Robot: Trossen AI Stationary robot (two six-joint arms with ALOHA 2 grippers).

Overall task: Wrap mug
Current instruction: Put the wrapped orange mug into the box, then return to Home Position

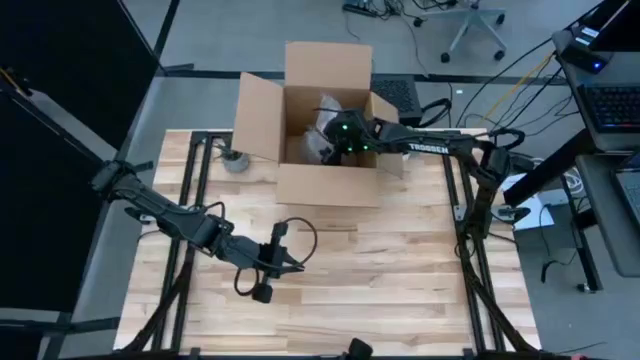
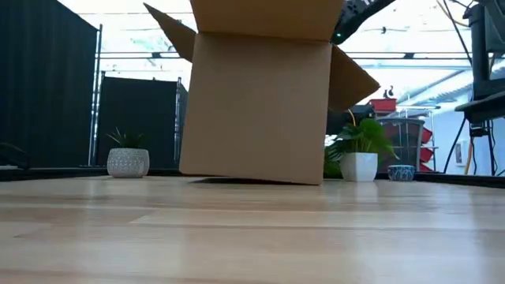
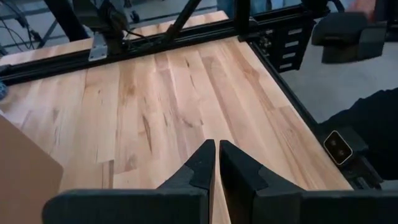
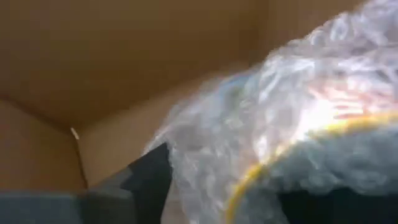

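Observation:
An open cardboard box (image 1: 325, 120) stands at the table's far middle; the low view shows its near wall (image 2: 260, 102). My right gripper (image 1: 340, 135) reaches down into it from the right. It is on a clear bubble-wrap bundle (image 4: 292, 106) in which a yellow rim (image 4: 280, 152) shows. The mug itself is hidden in the wrap. My left gripper (image 3: 217, 146) rests shut and holding nothing over the bare wood at the table's near left (image 1: 295, 265). My right gripper holds the bubble-wrap bundle inside the box, coming at it from above and from the table's right. One dark finger (image 4: 146, 180) lies against the wrap's side (image 4: 186, 168); the wrap hides the other finger. I cannot tell whether the bundle rests on the box floor.
The box's flaps stand open to the left (image 1: 255, 115), far (image 1: 328, 62) and right. A small grey round object (image 1: 237, 160) sits on the table left of the box. Bare wooden tabletop (image 1: 400, 270) lies between the box and the near edge.

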